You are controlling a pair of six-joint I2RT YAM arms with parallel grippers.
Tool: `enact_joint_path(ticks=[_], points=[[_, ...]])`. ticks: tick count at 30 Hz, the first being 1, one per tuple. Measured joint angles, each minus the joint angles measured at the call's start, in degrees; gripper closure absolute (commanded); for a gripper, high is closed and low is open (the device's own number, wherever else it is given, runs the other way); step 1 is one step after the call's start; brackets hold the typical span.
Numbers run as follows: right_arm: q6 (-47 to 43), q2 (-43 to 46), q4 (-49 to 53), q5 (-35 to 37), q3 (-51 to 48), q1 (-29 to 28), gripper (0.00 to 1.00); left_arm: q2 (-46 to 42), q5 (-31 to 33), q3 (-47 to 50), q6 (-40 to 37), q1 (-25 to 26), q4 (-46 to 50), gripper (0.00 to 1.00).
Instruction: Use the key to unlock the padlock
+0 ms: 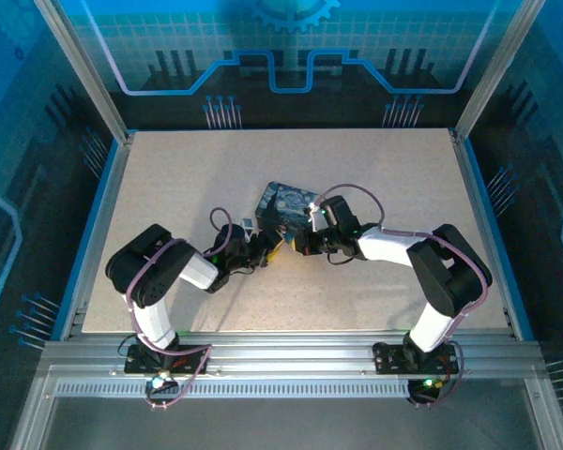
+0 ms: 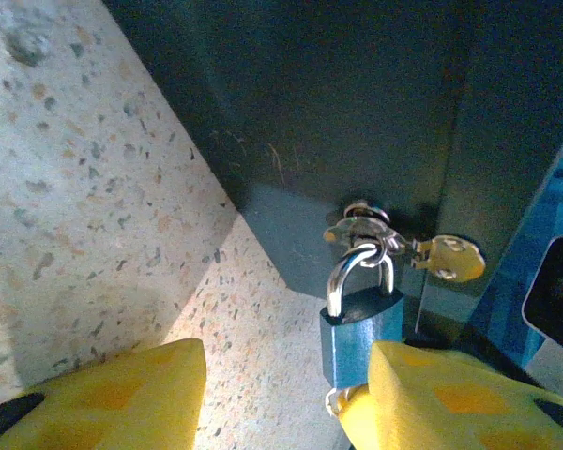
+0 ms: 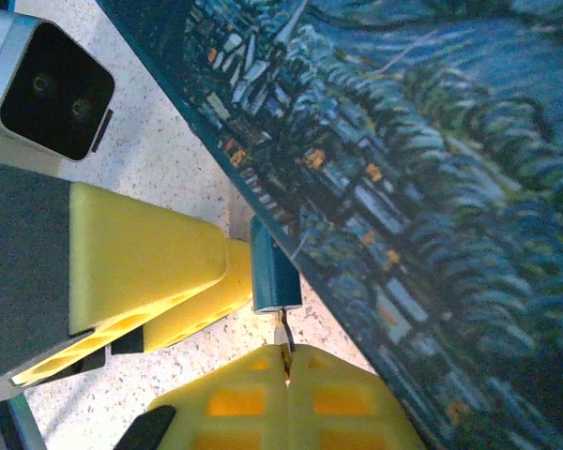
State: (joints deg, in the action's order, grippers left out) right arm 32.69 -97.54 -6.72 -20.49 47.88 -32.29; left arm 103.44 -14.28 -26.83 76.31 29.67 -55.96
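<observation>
A small blue-bodied padlock (image 2: pixel 361 323) with a silver shackle hangs from the hasp of the painted tin (image 1: pixel 286 202). In the left wrist view my left gripper (image 2: pixel 286 380) stands open around it: the right yellow finger (image 2: pixel 450 398) touches the lock body and the left finger (image 2: pixel 122 394) is well apart. My right gripper (image 3: pixel 289 361) is shut on the thin dark key (image 3: pixel 283 336), whose tip sits at the underside of the padlock (image 3: pixel 274 272). From above, the left gripper (image 1: pixel 266 249) and the right gripper (image 1: pixel 298 246) meet at the tin's near side.
The hasp's gold hinged plate sits beside the shackle. The tin's dark wall (image 2: pixel 338 103) rises right behind the lock. Speckled tabletop (image 2: pixel 84 206) lies to the left. The left arm's yellow fingers (image 3: pixel 150 262) and camera housing (image 3: pixel 42 89) crowd the right wrist view.
</observation>
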Motion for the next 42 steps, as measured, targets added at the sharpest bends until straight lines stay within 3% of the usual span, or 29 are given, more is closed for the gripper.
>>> enact_joint_path(ticks=[12, 18, 24, 32, 36, 42], points=[[4.0, 0.0, 0.3, -1.0, 0.2, -0.4, 1.00, 0.2, 0.6, -0.1, 1.8, 0.1, -0.9, 0.52], [5.3, 0.0, 0.3, -1.3, 0.6, -0.7, 1.00, 0.5, 0.5, -1.5, 2.3, 0.5, -0.9, 0.57], [6.4, 0.0, 0.3, -1.7, 0.6, -0.8, 1.00, 0.8, 0.5, -2.3, 3.3, 0.8, -0.9, 0.67], [8.3, 0.0, 0.3, -2.2, 0.6, -0.7, 1.00, 0.9, 0.6, -2.6, 3.8, 0.9, -0.9, 0.88], [9.4, 0.0, -0.2, -2.5, 0.5, -0.5, 0.95, 0.9, 1.0, -2.6, 4.0, 0.9, -1.0, 0.95], [10.3, 0.0, -1.7, -4.3, -0.2, 0.1, 0.79, 0.9, 1.0, -2.6, 4.0, 1.0, -1.4, 1.00]])
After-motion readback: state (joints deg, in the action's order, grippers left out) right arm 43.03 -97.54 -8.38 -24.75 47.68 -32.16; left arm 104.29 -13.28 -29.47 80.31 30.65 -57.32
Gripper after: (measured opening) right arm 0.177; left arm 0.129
